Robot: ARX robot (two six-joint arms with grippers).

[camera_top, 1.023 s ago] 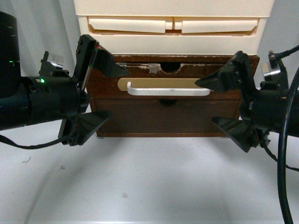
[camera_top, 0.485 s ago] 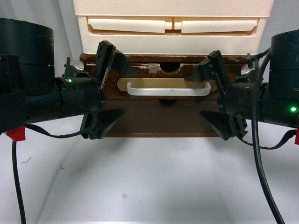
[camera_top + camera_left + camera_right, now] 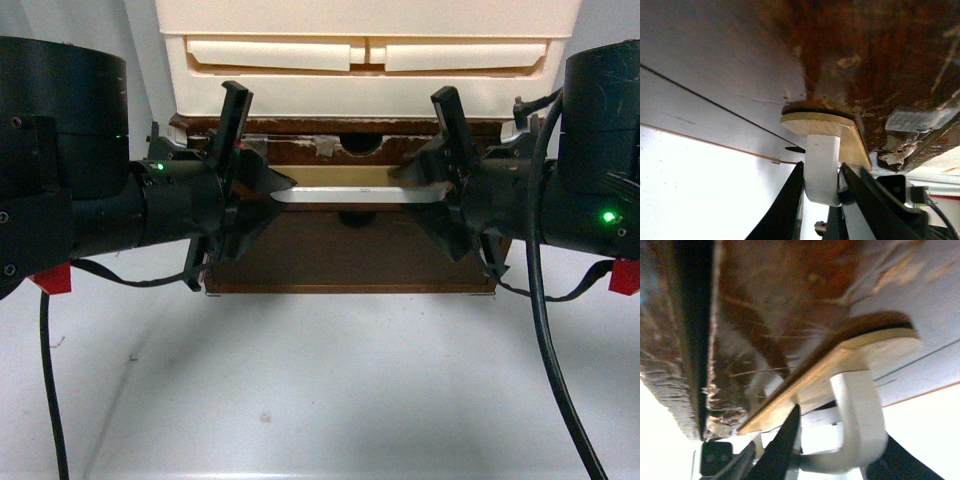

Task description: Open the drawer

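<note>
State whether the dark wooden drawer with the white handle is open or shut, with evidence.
Shut, it seems: the drawer lines up with the panel below, and no pale inside shows above its top edge.

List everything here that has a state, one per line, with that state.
drawer: looks shut, not visibly pulled out
handle: gripped at both ends
left gripper: shut on handle's left end
right gripper: shut on handle's right end
cream plastic drawers: shut
</note>
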